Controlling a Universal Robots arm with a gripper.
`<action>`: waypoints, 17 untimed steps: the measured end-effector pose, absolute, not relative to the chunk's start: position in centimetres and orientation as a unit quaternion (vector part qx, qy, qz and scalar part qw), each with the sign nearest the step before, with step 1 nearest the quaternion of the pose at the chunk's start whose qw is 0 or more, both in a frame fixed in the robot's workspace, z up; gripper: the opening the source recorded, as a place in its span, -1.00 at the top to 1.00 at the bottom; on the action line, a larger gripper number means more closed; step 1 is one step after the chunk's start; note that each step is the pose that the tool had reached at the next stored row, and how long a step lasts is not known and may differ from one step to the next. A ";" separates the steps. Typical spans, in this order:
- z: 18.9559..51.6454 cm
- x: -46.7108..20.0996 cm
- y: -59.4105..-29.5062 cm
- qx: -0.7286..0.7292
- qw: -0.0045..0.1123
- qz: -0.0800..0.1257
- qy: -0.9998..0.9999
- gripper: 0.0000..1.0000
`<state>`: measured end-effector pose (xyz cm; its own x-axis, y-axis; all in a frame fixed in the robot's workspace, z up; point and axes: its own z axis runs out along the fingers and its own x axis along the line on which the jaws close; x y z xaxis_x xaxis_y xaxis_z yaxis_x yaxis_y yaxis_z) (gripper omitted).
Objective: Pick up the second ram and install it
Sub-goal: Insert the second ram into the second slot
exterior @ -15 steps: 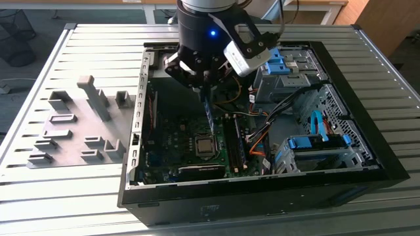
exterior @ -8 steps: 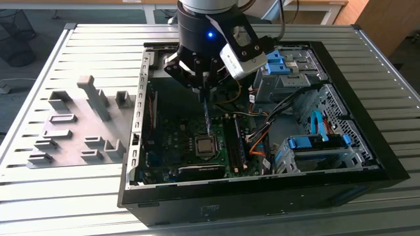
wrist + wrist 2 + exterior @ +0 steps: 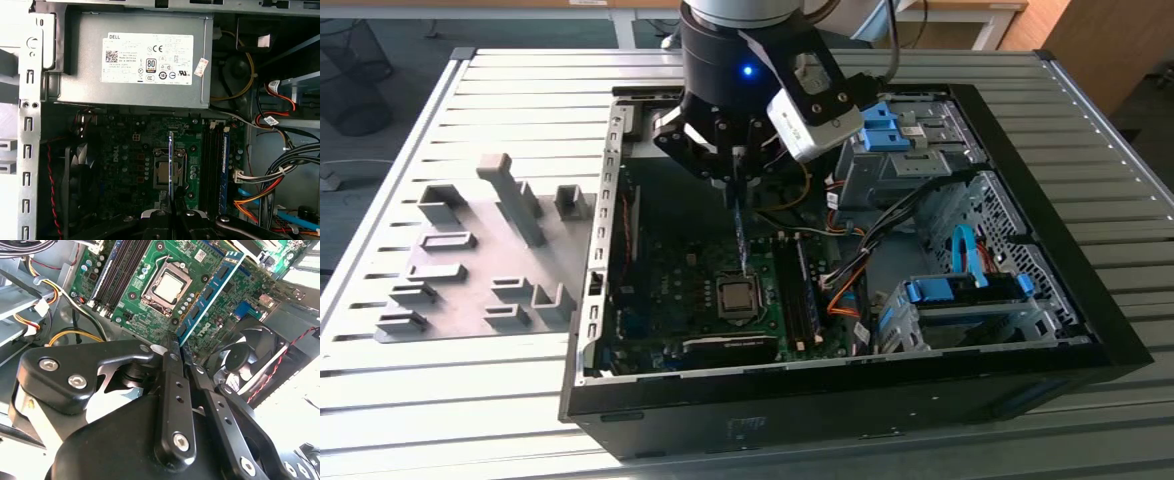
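Note:
My gripper (image 3: 736, 185) hangs inside the open computer case (image 3: 854, 392), shut on the second ram (image 3: 742, 228). The ram points down toward the motherboard, over the square silver processor (image 3: 738, 296). In the second wrist view the ram (image 3: 210, 292) is a long green-blue board with black chips running out from between my fingers (image 3: 172, 370). In the first wrist view the ram (image 3: 171, 162) is edge-on, a thin strip over the processor (image 3: 164, 172). The black memory slots (image 3: 211, 165) lie beside the processor, apart from the ram. A blue-edged stick (image 3: 225, 170) stands in the slot row.
Grey holder blocks (image 3: 480, 250) stand on the slatted table at the exterior view's left. The power supply (image 3: 135, 65) sits at one end of the case, with a fan (image 3: 240, 357) nearby. Orange and black cables (image 3: 847, 290) and blue drive bays (image 3: 961, 290) crowd the exterior view's right.

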<state>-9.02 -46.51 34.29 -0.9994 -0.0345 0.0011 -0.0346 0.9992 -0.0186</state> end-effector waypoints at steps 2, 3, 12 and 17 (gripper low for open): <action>34.3 -9.0 -46.5 0.017 0.000 0.009 -1.000 0.72; 34.3 -9.0 -46.5 0.017 0.000 0.009 -1.000 0.72; 34.1 -7.2 -46.5 0.017 0.000 0.009 -1.000 0.72; 34.1 -6.7 -46.5 0.017 0.000 0.009 -1.000 0.72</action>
